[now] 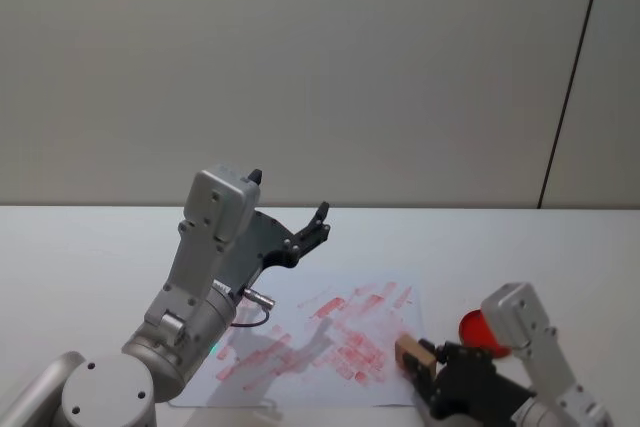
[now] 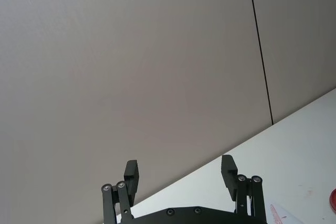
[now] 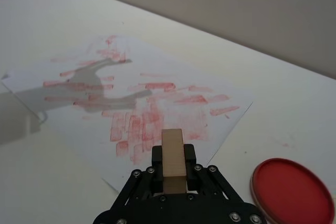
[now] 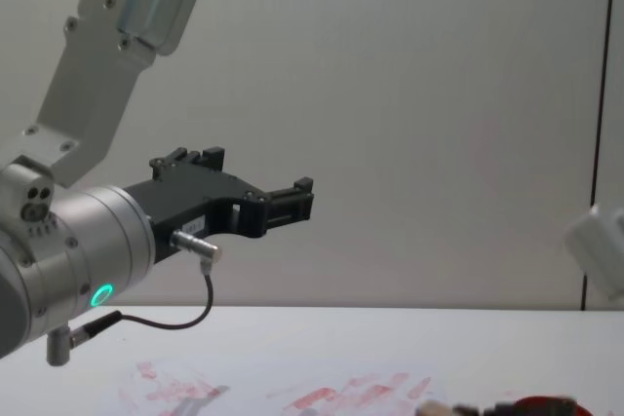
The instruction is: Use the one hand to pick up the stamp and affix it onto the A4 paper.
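The stamp (image 3: 173, 153), a small pale wooden block, is held upright in my right gripper (image 3: 173, 167), whose black fingers are shut on its sides. In the head view the stamp (image 1: 412, 352) hangs over the near right corner of the A4 paper (image 1: 330, 332), a white sheet covered in red stamp marks. The paper (image 3: 142, 93) spreads out ahead of the stamp, which is a little above it. My left gripper (image 1: 318, 222) is raised high over the paper's far side, open and holding nothing, with both fingers spread in its wrist view (image 2: 180, 177).
A round red ink pad (image 1: 475, 329) lies on the white table just right of the paper, close beside my right gripper (image 1: 416, 361). It also appears as the red ink pad (image 3: 291, 190) in the right wrist view. A grey wall stands behind the table.
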{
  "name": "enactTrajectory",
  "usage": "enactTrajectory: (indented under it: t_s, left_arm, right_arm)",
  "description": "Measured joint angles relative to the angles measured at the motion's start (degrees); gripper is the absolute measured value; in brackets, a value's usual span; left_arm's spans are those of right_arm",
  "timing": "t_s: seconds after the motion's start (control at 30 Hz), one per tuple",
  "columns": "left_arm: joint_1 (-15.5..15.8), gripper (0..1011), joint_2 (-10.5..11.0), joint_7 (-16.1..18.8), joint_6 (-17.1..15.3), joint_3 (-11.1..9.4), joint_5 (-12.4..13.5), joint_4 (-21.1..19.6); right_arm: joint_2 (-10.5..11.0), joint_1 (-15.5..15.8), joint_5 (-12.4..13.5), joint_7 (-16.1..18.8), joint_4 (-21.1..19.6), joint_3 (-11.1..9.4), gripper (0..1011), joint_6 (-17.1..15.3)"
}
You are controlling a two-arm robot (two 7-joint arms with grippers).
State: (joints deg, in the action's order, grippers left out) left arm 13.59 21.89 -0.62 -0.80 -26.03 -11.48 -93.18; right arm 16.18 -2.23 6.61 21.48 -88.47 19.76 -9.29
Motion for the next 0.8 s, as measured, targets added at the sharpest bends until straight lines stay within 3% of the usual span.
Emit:
enactTrajectory:
  t_s: [0.37,0.8]
  left_arm:
    - [0.0,1002,0.0,0.0,0.0,0.0,0.0,0.0]
    - [0.0,1002,0.0,0.0,0.0,0.0,0.0,0.0]
  right_arm:
    - [0.5,-0.7,4.3,-3.7,-2.4,-2.1,217,1.9]
    - [1.8,-1.0,6.6,-6.0,-2.4,-4.1,217,1.5]
